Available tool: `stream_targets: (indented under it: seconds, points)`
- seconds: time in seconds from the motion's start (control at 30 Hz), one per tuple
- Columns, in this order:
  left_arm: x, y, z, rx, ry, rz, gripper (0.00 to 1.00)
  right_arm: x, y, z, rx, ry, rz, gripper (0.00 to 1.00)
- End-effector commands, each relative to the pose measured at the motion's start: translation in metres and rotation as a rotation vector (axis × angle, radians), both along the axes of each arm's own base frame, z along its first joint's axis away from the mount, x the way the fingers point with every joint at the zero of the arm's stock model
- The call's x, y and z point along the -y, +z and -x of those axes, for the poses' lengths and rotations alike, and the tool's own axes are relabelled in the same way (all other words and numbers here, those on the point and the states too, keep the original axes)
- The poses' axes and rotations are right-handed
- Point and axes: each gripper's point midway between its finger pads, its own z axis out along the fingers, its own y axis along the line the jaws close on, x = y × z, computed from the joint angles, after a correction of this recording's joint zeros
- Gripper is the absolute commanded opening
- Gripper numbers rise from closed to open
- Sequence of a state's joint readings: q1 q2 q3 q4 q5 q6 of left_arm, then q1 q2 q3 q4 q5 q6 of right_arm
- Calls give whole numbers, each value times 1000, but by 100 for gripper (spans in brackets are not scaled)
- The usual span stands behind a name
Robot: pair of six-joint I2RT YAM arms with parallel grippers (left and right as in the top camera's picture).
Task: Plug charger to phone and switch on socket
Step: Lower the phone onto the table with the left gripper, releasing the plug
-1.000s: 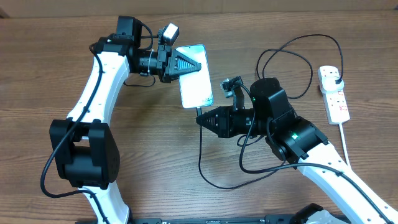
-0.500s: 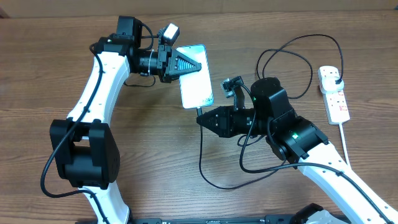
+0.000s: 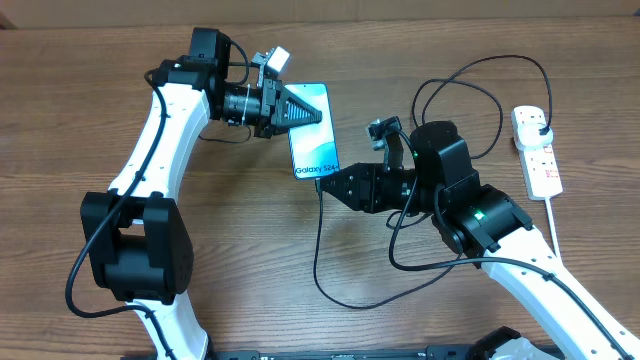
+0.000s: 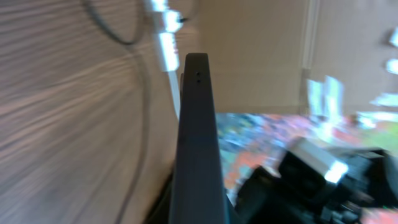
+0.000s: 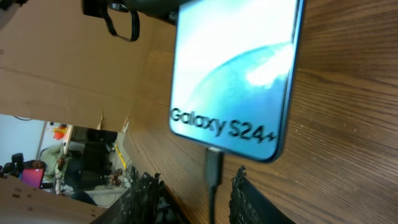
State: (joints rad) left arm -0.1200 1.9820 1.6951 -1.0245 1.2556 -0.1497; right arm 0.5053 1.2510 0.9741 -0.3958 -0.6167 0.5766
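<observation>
The phone [image 3: 316, 147] lies in the middle of the table, its blue screen lit with dark text at the near end. My left gripper [image 3: 304, 112] is shut on its far end; the left wrist view shows the phone edge-on [image 4: 198, 124] between the jaws. The charger's connector [image 5: 213, 165] sits in the phone's [image 5: 236, 68] near end. My right gripper [image 3: 327, 188] [image 5: 196, 198] is open, one finger on each side of the connector, not touching it. The black cable [image 3: 318, 250] loops across the table to a white plug [image 3: 541, 124] in the socket strip [image 3: 540, 165] at the far right.
The cable makes wide loops [image 3: 470, 85] behind my right arm [image 3: 465, 205] and a low loop [image 3: 345, 298] near the front edge. The strip's thick white cord [image 3: 556, 235] runs down the right side. A white object [image 3: 520, 350] lies at the bottom right corner.
The phone has shifted and turned slightly, and its screen now shows dark text. My right gripper has opened around the connector. My left gripper has moved slightly with the phone.
</observation>
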Motion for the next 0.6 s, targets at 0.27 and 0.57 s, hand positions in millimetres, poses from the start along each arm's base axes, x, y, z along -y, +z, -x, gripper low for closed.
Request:
stream_targets:
  seconds: [0.27, 0.57]
  points:
    - [-32, -49, -11, 29, 80, -343, 4, 7, -9, 0, -33, -29, 45, 49]
    - [-48, -74, -13, 5, 104, -483, 4, 15, -25, 8, -102, -45, 102, 49]
